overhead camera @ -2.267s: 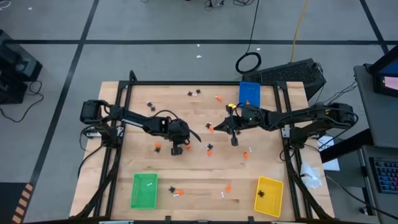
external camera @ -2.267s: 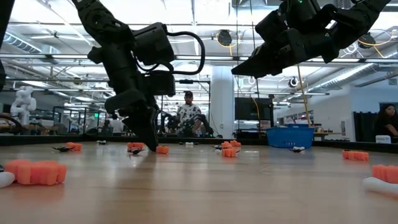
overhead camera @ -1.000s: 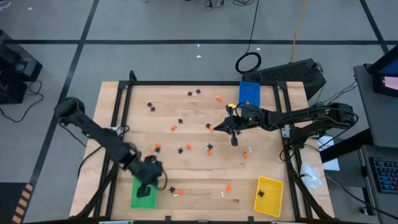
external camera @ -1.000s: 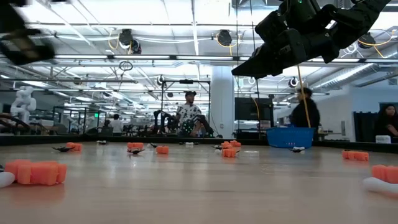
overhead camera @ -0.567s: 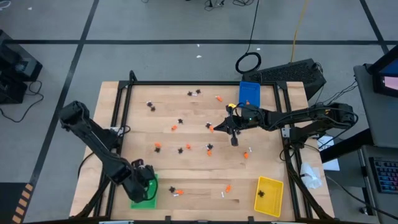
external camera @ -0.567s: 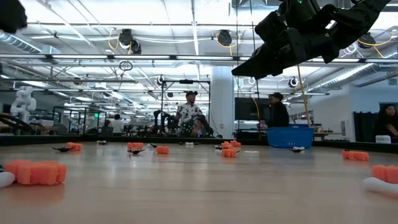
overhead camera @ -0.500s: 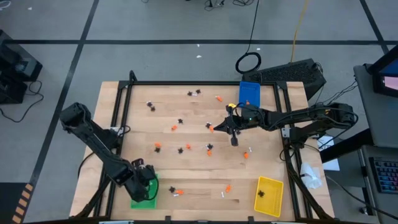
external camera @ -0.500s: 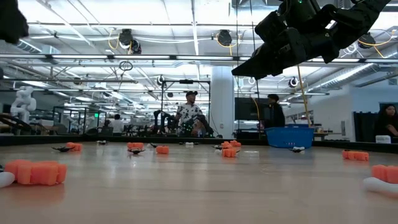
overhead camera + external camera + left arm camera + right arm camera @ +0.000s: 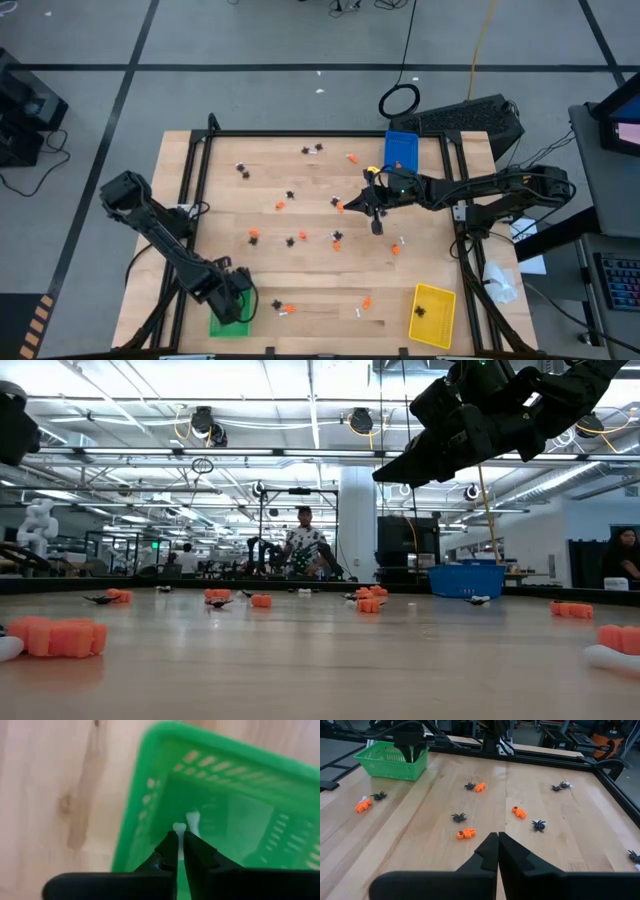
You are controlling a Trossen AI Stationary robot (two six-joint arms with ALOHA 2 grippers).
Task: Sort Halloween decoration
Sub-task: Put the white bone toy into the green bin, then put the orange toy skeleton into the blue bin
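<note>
Tiny orange lumps (image 9: 253, 236), black spider shapes (image 9: 290, 240) and white bone-like sticks (image 9: 401, 241) lie scattered on the wooden table. My left gripper (image 9: 232, 300) is over the green tray (image 9: 222, 326) at the near left. Its fingers (image 9: 178, 839) are starting to open, and a white stick's end (image 9: 179, 826) shows at their tips. My right gripper (image 9: 376, 216) hangs shut and empty, high above the table's middle right (image 9: 470, 420). An orange lump (image 9: 465, 834) and a spider (image 9: 459, 817) lie beyond it. My left gripper pinches a white bone-like stick between its two fingertips. Only the stick's knobbed end (image 9: 192, 817) shows past them. The fingers point down into the green tray (image 9: 150, 750) from above. The stick is lifted clear of the tray's floor, as far as the wrist view shows.
A yellow tray (image 9: 432, 315) with a black spider stands at the near right. A blue tray (image 9: 400, 150) stands at the far right. A black frame (image 9: 300, 133) rims the table. People stand in the room behind (image 9: 305, 550).
My left gripper has moved a little toward the table's near edge and now hangs over the green tray, starting to open. In the room behind, a person has walked out of the low view.
</note>
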